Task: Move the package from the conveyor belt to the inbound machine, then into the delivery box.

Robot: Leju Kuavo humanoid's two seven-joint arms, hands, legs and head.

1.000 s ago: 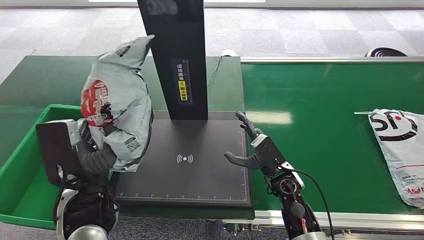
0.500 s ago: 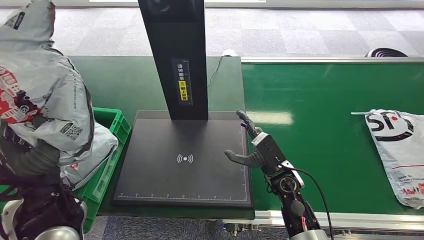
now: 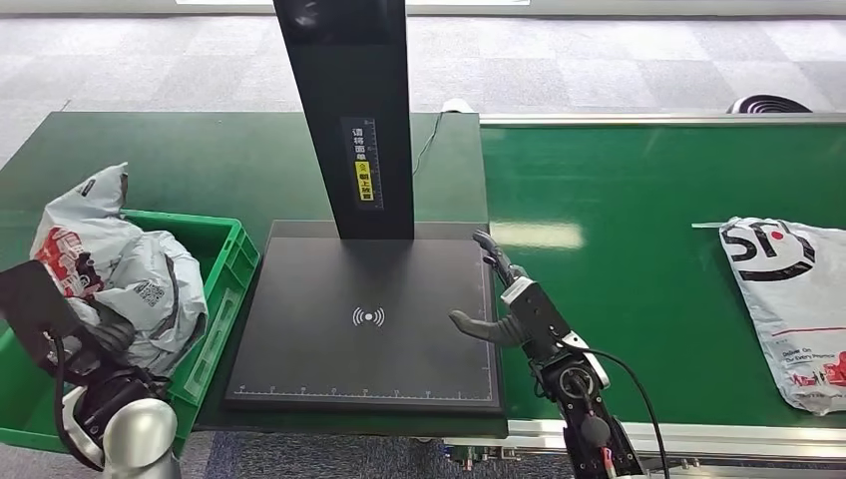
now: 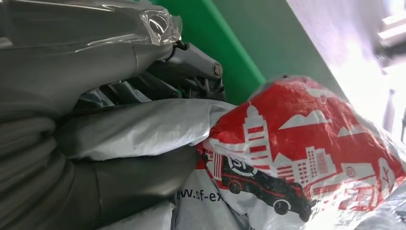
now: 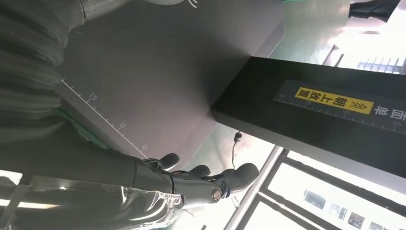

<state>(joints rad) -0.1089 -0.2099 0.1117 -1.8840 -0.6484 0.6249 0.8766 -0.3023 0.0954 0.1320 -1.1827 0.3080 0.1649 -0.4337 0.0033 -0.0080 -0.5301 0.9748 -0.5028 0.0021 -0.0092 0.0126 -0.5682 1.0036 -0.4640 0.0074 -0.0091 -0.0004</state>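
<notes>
The grey package with red print (image 3: 120, 284) lies inside the green delivery box (image 3: 225, 289), left of the inbound machine's black pad (image 3: 369, 319). My left hand (image 3: 105, 339) is low in the box and grips the package; in the left wrist view its thumb (image 4: 134, 184) and fingers (image 4: 191, 62) close around the grey plastic of the package (image 4: 306, 158). My right hand (image 3: 499, 299) hovers open over the pad's right edge, fingers spread and holding nothing. The right wrist view shows this right hand (image 5: 191, 182) above the pad (image 5: 158, 72).
The machine's black post (image 3: 344, 110) rises behind the pad. A second grey package (image 3: 788, 299) lies on the green conveyor belt (image 3: 638, 200) at far right. The green table (image 3: 180, 160) stretches behind the box.
My left arm swung the package left from beside the pad, lifted it over the box, then lowered it inside. The package on the belt drifted slightly left. The right hand barely moved.
</notes>
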